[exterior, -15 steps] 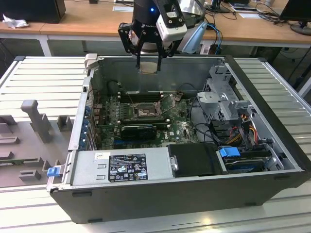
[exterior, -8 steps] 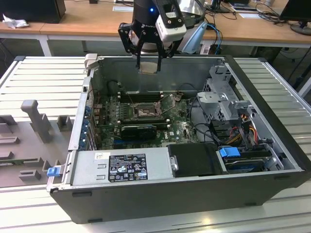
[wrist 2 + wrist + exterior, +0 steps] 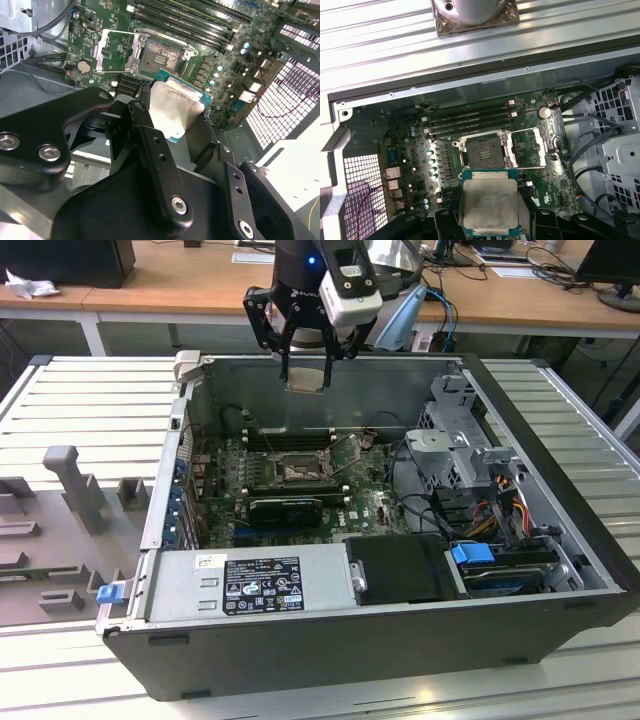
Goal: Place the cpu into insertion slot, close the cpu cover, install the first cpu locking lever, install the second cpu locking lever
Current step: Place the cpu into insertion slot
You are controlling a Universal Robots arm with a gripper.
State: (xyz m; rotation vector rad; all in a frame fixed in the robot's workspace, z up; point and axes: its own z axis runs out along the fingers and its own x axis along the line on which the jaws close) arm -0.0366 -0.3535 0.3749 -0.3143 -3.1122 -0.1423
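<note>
exterior view: black tool [image 3: 306,372] clamped on 1 small flat square silver-beige cpu [image 3: 305,381], above open dark-grey computer case [image 3: 380,650] | second wrist view: 1 square silver-rimmed dark-centred insertion slot [image 3: 159,56], empty; 1 hinged silver frame cpu cover [image 3: 112,50] open beside it | first wrist view: cpu [image 3: 490,200] not seated; I'd square edges to rim, lower flat

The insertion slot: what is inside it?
The insertion slot holds no chip: only its dark contact field shows. The cpu cover lies open beside it. The cpu, in the tool, covers nearby board.
</note>
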